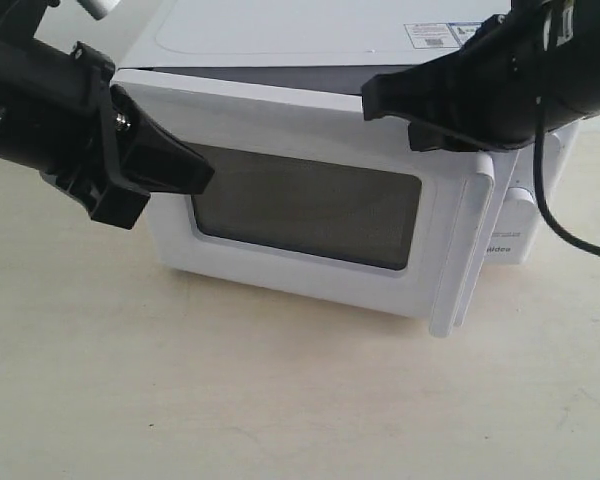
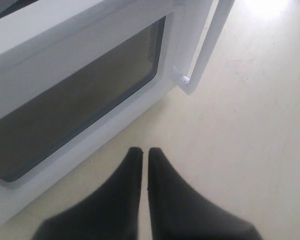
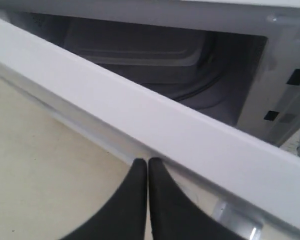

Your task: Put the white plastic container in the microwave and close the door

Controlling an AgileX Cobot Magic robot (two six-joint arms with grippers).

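Observation:
The white microwave (image 1: 280, 35) stands at the back of the table with its door (image 1: 310, 205) ajar, the bar handle (image 1: 460, 250) standing out from the body. Over the door's top edge (image 3: 155, 117), the white plastic container (image 3: 135, 42) shows inside the cavity. My right gripper (image 1: 370, 100) is shut and empty, and its tips (image 3: 147, 162) sit close against the outer side of that top edge. My left gripper (image 1: 205, 175) is also shut and empty. It hovers in front of the door's dark window (image 2: 75, 110), near the hinge side, and whether it touches the door is unclear.
Beige tabletop (image 1: 280, 400) stretches in front of the microwave. A round knob (image 1: 520, 205) on the control panel peeks out behind the handle. A black cable (image 1: 560, 220) hangs from the right arm beside the panel. Stickers (image 1: 435, 35) lie on the microwave's top.

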